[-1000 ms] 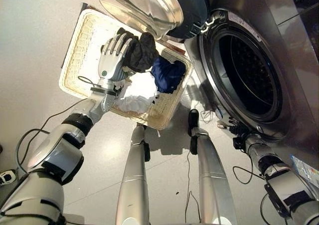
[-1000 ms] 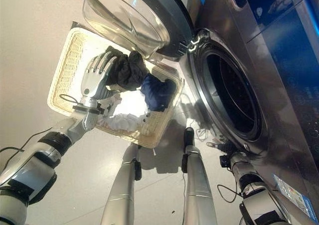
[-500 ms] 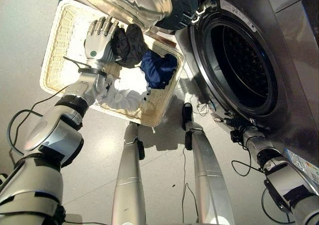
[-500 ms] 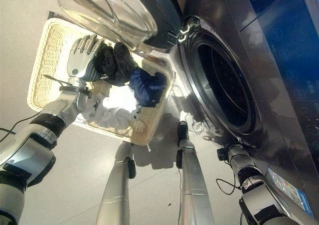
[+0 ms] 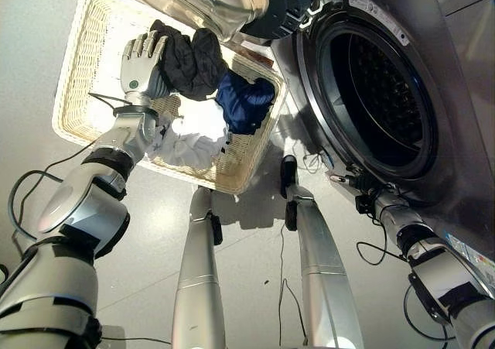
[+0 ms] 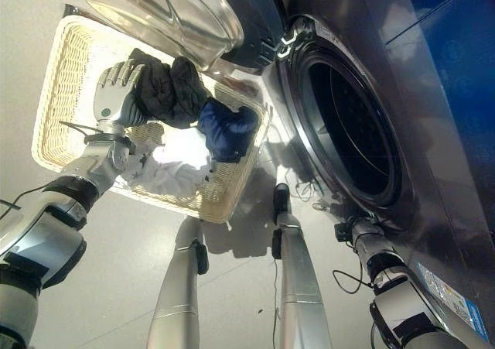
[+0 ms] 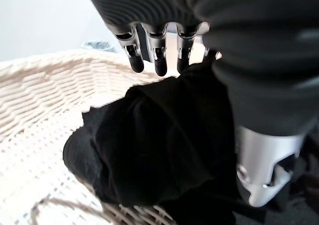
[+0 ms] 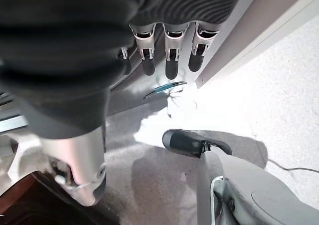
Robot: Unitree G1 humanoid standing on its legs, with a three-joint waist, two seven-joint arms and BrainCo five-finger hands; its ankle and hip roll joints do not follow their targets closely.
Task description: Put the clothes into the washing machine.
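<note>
While the washing machine (image 5: 371, 94) stands with its door (image 5: 209, 1) swung wide above the wicker basket (image 5: 85, 70), the robot's left hand (image 5: 141, 64) is open against the black garment (image 5: 189, 59) and has moved down a little vs. a second ago. In the left wrist view the dark cloth lies beneath the spread fingers (image 7: 157, 60) and thumb, still low in the basket (not yet clear of its rim). A navy garment (image 5: 244, 101) and a white garment (image 5: 193, 136) lie in the basket beside it. The right hand (image 8: 167, 53) hangs relaxed, fingers straight, holding nothing, low by the machine's front. Judgement: the pick is not made yet, so the next step is prob. gripping the black piece to carry it across to the empty drum (image 5: 379, 109); no clothes are inside yet.
</note>
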